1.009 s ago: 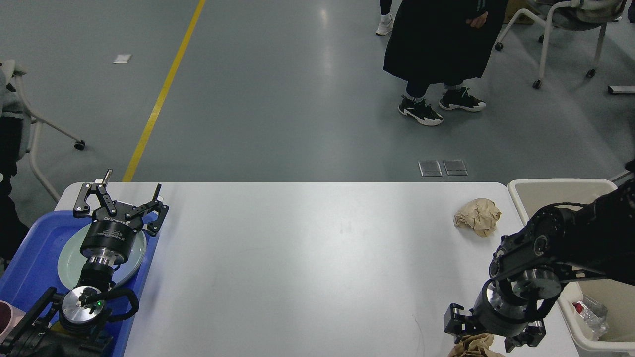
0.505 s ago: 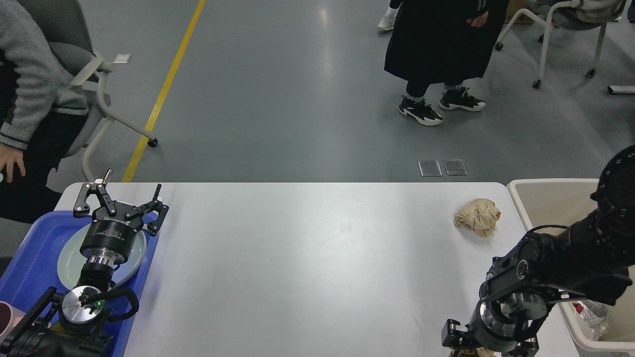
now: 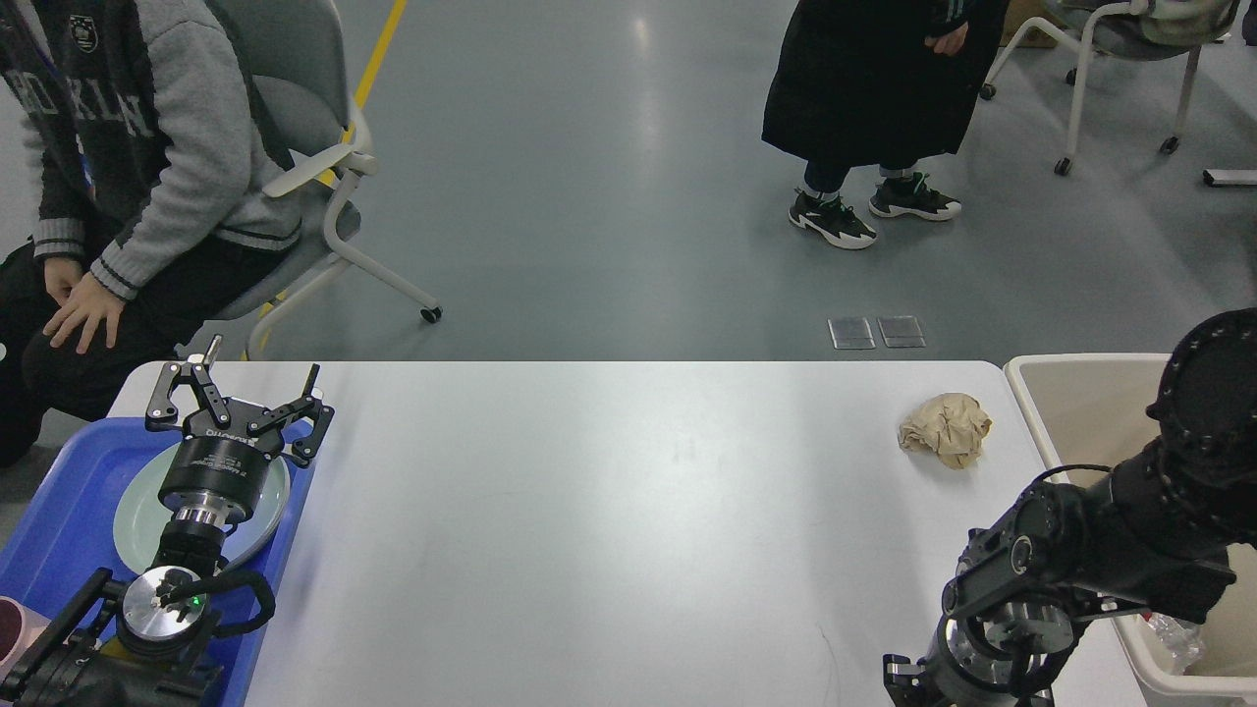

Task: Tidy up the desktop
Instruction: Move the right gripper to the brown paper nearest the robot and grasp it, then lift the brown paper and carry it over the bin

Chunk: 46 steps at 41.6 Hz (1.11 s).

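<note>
The white desktop (image 3: 628, 491) fills the lower half of the head view. A crumpled brown paper ball (image 3: 945, 428) lies on it near the far right corner. My left gripper (image 3: 245, 381) is open and empty, held above a pale green plate (image 3: 133, 520) in the blue tray (image 3: 69, 481) at the left end. My right gripper (image 3: 967, 687) is at the bottom edge, low over the desktop's near right part. Its fingers are cut off by the frame, and nothing shows between them.
A cream bin (image 3: 1021, 393) stands against the desktop's right end, with a plastic wrapper (image 3: 1169, 628) inside. A pale pink cup (image 3: 10, 628) sits at the tray's near end. A seated person (image 3: 128, 147) is beyond the left corner. A standing person (image 3: 864, 79) is behind the table.
My right arm has drawn back toward the bottom edge, and the brown paper seen under its gripper is out of view. A person on a chair has rolled in from the left. My left arm is still.
</note>
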Available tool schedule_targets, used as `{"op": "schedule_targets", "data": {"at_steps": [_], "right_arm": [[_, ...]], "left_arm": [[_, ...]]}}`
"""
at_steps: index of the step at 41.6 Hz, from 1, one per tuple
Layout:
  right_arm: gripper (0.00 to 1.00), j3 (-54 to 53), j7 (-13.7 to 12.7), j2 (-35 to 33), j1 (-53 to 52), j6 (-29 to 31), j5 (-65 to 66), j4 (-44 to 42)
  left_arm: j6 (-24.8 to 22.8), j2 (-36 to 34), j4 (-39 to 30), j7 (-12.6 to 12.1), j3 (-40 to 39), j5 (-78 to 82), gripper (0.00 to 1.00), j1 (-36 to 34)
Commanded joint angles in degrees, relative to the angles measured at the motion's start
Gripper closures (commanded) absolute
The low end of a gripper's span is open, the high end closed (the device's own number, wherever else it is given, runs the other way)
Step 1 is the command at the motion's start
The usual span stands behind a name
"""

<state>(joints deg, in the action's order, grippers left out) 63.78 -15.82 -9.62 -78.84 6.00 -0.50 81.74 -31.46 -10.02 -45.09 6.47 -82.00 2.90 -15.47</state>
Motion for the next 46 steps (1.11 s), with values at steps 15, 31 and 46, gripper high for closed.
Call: {"op": "schedule_targets", "data": {"at_steps": [15, 31, 46], "right_arm": [[1.00, -0.1, 0.0, -0.7, -1.6, -0.3, -1.9, 0.9], [1.00, 0.2, 0.4, -5.6, -24.3, 15.3, -5.7, 9.9], [1.00, 3.9, 0.4, -8.2, -54.8, 29.2, -11.9, 14.0]], "left_arm": [[0.0, 0.0, 0.0, 0.0, 0.0, 0.0, 0.04, 0.0], [0.0, 0.0, 0.0, 0.0, 0.0, 0.0, 0.04, 0.0], [0.0, 0.0, 0.0, 0.0, -0.1, 0.0, 0.04, 0.0]]}}
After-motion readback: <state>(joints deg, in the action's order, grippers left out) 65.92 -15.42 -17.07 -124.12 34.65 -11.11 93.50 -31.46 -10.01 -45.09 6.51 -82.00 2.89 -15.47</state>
